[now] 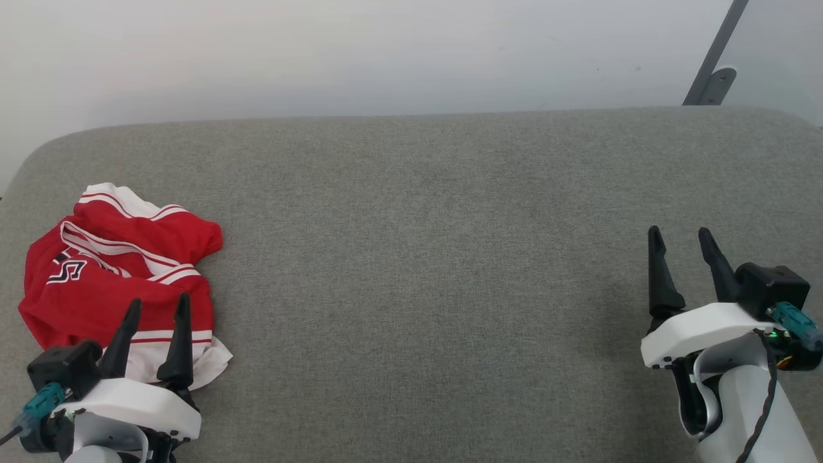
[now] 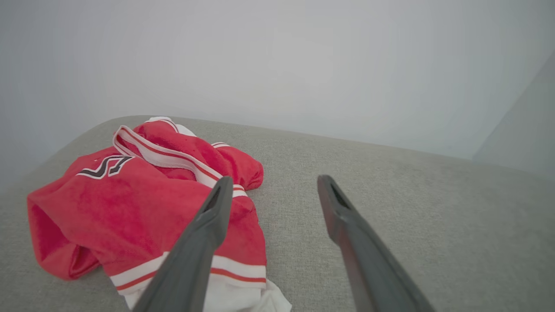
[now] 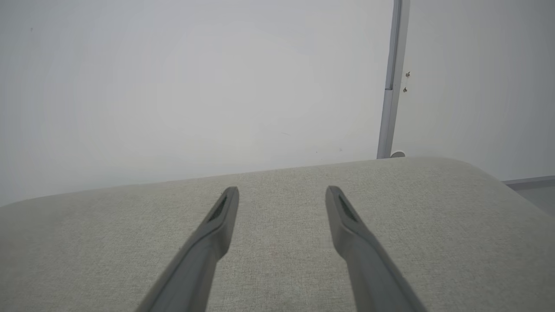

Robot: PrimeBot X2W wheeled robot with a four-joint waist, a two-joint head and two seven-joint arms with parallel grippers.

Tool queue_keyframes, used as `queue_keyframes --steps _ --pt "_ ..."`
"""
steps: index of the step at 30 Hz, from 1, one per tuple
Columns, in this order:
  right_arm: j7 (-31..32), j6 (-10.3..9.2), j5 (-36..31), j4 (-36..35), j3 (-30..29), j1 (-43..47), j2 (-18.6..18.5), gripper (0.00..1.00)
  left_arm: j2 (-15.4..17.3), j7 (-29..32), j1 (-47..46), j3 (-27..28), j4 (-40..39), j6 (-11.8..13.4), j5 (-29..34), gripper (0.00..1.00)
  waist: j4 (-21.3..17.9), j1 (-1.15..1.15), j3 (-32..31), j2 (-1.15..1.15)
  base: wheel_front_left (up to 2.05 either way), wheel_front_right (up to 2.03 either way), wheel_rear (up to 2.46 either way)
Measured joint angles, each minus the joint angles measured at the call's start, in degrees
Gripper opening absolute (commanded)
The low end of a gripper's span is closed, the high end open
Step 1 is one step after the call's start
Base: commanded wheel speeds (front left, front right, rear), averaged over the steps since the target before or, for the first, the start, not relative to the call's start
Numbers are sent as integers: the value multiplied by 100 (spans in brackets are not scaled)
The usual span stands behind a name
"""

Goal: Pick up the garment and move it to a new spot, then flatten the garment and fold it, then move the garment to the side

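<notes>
Left gripper (image 1: 159, 299) hangs released, empty, the crumpled garment (image 1: 109, 273) just ahead and slightly leftward; right gripper (image 1: 679, 231), also spread, is well apart, so I'd lead left.

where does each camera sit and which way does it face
Head view: on the head, facing forward and down at the grey cushion; left gripper lower left, right gripper lower right.
Left wrist view: on the left wrist, facing along its open fingers toward the garment.
Right wrist view: on the right wrist, facing along its open fingers over cushion toward the wall.
Shared: head and left wrist views both show the garment.
</notes>
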Motion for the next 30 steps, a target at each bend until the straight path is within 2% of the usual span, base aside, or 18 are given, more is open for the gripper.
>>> queue_keyframes --steps 10,16,22,30 --pt "-111 0 -312 -30 -94 1 2 100 103 -108 -25 -99 3 -10 264 100 81 0 40 0 0 0 0" --pt "-172 0 -483 -40 -3 0 2 100 68 -174 -55 3 36 -10 345 100 269 0 57 0 0 0 0" --pt "-236 1 -545 74 303 -4 0 100 -149 -238 99 332 27 -10 536 100 665 0 69 0 0 0 0" --pt "-289 1 -463 294 995 -124 5 100 -602 -286 526 881 -71 -11 935 100 1468 0 68 0 0 0 0"
